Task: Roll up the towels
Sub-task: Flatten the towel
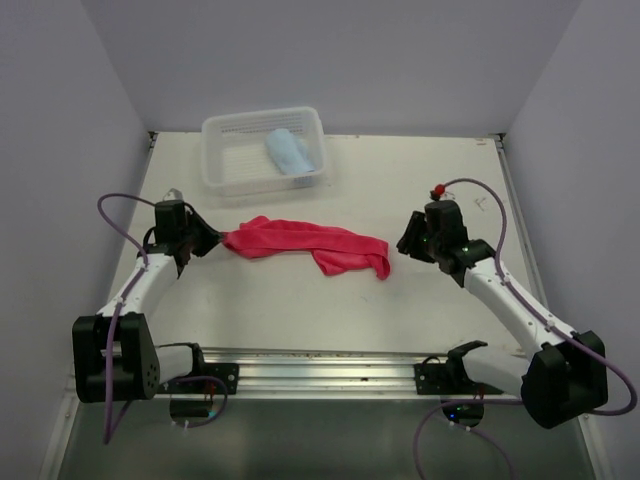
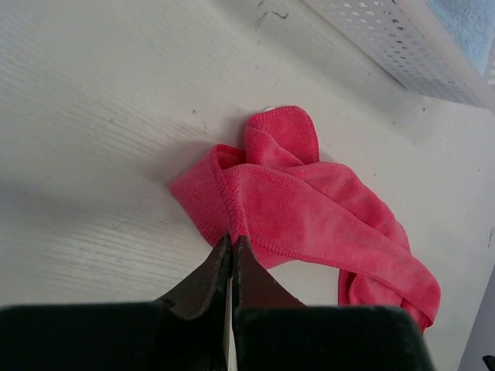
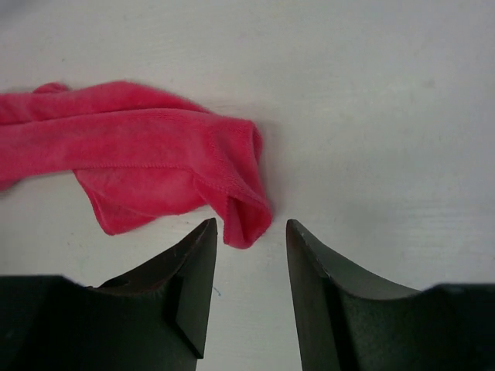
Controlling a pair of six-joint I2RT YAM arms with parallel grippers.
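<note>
Here left fingers point(image 2: 210, 280) pinch the red towel point(image 2: 309, 212); right fingers point(image 3: 192, 267) hover parted.

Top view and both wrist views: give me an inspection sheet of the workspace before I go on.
Surface: white table, faint scuffs.
Job's things: pink towel lies as a loose, unrolled strip between the arms; blue towel sits in the basket.
Clutter: only the basket, at the far edge.
Grippers: left gripper shut on the pink towel's edge; right gripper open, the towel's other end just beyond its fingers, not gripped.
Cables: purple cables loop beside each arm, apart from the towel.
Surroundings: plain walls; nothing else seen.
</note>
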